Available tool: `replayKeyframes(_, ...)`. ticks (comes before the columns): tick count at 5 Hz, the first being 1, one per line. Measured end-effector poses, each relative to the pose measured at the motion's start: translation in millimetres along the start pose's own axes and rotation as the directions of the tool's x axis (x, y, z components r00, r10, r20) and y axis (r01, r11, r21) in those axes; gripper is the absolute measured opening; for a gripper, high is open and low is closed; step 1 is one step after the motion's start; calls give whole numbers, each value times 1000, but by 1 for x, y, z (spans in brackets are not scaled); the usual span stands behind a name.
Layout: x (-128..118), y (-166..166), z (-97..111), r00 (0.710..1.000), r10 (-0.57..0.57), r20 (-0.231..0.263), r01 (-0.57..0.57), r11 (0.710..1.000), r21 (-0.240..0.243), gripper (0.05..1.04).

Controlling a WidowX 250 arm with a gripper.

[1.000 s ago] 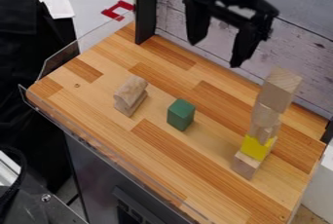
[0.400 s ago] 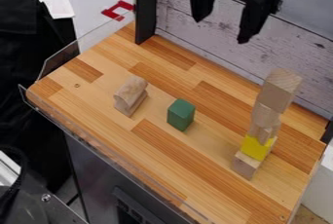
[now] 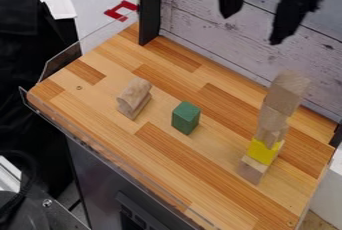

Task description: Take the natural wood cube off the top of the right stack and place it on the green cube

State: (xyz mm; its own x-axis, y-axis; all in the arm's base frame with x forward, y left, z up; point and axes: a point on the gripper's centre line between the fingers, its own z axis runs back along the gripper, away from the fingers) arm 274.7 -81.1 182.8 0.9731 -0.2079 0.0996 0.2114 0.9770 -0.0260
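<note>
High at the top right, my gripper hangs open with nothing between its fingers, above and behind a tower of blocks. The tower stands on the right of the table: a plain wooden block at the bottom, a yellow block on it, then a narrower wooden piece, and a larger wooden block on top. A green block stands near the table's middle. Left of it is a light wooden piece with a rounded upper part.
The wooden table has a clear low guard along its left and front edges. A white plank wall and a black post stand behind. A red clamp-like object lies beyond the back left corner.
My gripper first rose, then shifted right toward the space above the tower. The blocks have kept their places.
</note>
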Motion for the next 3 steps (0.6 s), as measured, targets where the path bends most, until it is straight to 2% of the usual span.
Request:
replayKeyframes(2, -1, -24, -5, 999, -43, -15, 43, 999, -3, 999)
replayKeyframes(3, 4, -31, -19, 998, -45, -48, 44, 999, -11, 999)
